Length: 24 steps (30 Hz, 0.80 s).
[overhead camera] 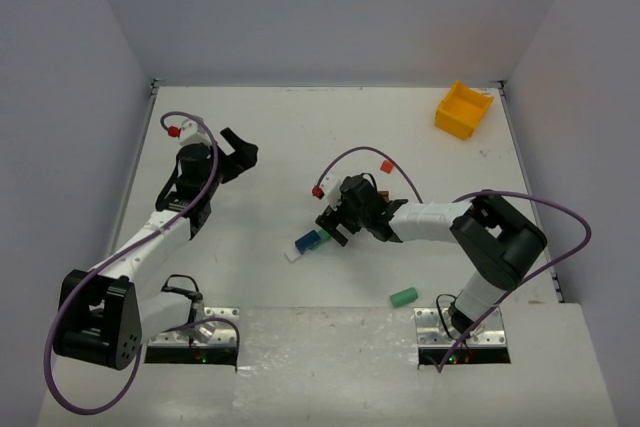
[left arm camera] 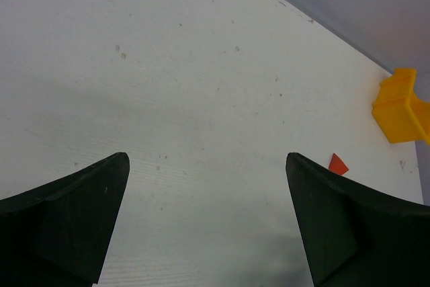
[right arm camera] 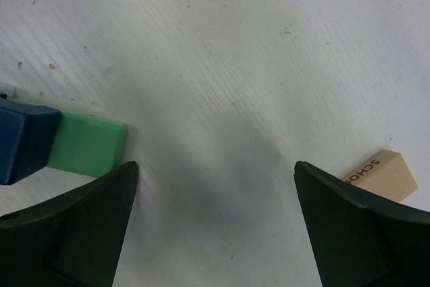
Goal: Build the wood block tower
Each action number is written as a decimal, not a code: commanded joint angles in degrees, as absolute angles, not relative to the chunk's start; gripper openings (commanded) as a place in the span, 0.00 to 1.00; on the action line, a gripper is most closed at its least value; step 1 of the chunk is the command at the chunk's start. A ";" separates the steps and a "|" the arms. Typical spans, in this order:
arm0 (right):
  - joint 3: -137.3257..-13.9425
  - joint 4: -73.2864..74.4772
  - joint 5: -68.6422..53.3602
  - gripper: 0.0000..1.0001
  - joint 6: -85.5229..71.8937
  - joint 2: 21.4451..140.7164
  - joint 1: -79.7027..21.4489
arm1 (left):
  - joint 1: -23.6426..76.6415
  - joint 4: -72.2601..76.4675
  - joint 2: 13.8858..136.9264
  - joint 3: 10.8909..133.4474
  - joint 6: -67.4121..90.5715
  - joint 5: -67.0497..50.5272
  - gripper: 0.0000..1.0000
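At mid-table, right gripper hangs wide open over the table, blue block touching green block at one side, tan block at the other, left gripper wide, holding nothing.

Left gripper and right gripper both spread wide.

Both arms: white links, blk joints, purple cables, red plugs, blk pincer fingers.
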State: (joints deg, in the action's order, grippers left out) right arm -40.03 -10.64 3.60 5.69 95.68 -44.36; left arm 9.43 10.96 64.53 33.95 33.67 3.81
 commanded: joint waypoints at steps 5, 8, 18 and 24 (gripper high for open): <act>-41.39 -9.76 2.20 0.99 5.10 95.18 -44.12 | 9.93 14.41 64.34 34.19 33.13 3.34 1.00; -41.82 -9.24 1.36 0.99 5.07 95.39 -44.12 | 9.96 14.50 64.42 34.19 33.13 3.28 1.00; -42.01 -8.44 0.26 0.99 4.83 95.20 -44.05 | 9.93 14.59 64.42 34.19 33.13 3.16 1.00; -42.01 -8.46 0.46 0.99 4.75 95.34 -44.10 | 9.93 14.59 64.42 34.13 33.13 3.04 1.00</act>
